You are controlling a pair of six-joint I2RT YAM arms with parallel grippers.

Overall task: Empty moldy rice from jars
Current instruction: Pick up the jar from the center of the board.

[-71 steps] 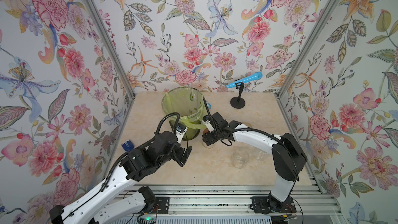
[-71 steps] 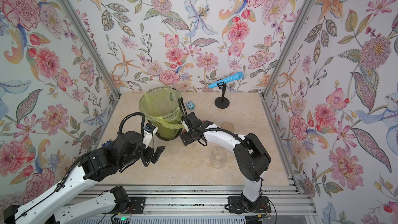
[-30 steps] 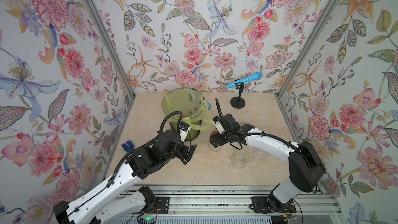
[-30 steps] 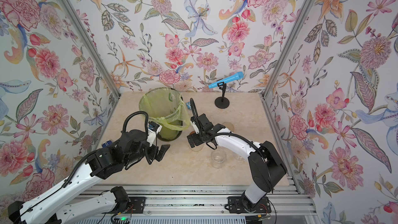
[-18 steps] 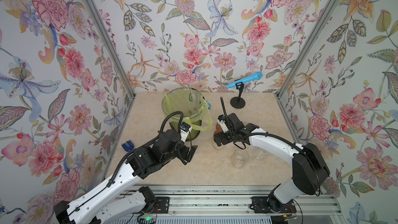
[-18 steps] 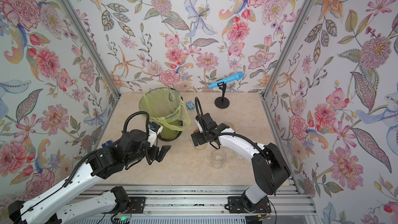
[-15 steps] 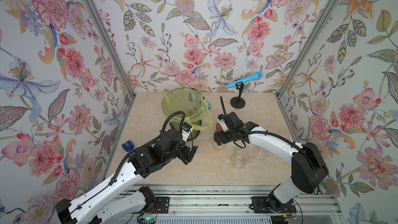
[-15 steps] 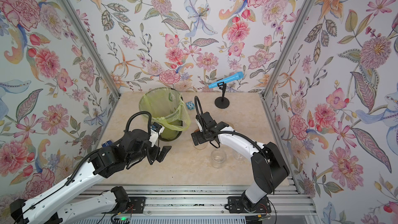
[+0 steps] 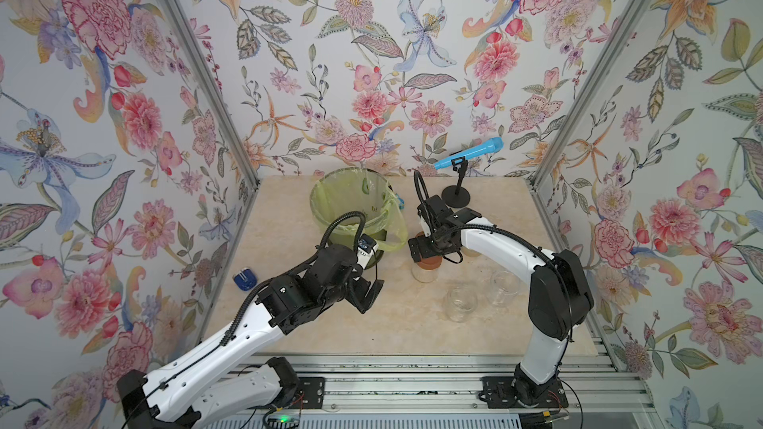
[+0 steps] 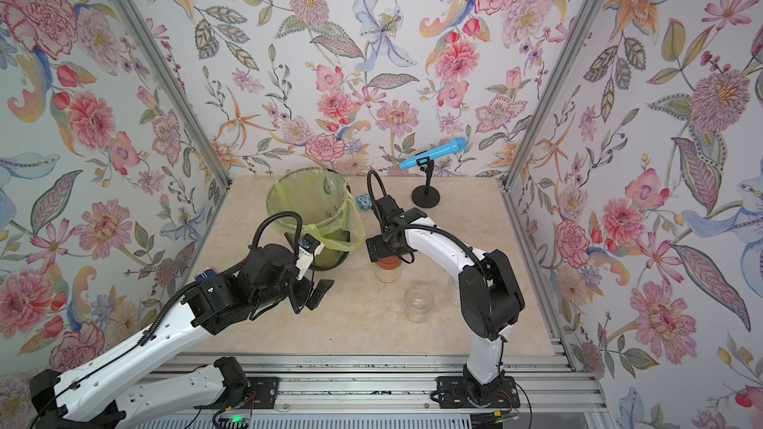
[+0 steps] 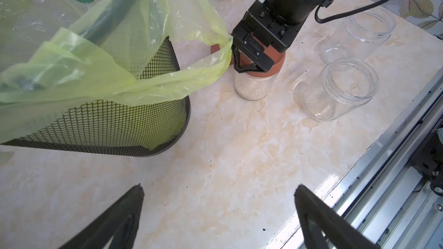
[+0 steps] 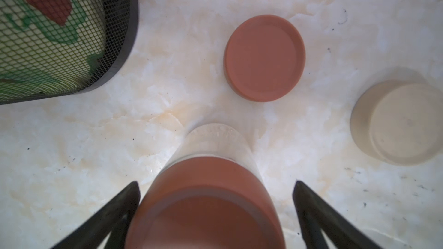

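Right gripper has jaws wide astride the lid of the rice jar standing on the tabletop by the bin, left gripper wide too; off-centre closing could knock it over.

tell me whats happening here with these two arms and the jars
The right gripper is over the one jar that has moldy rice in it, jaws open on either side of its reddish-brown lid, not clamped. The left gripper hovers open above the table beside the mesh bin, holding nothing. Two empty jars stand uncapped nearby; a loose reddish-brown lid and a beige lid lie on the table.
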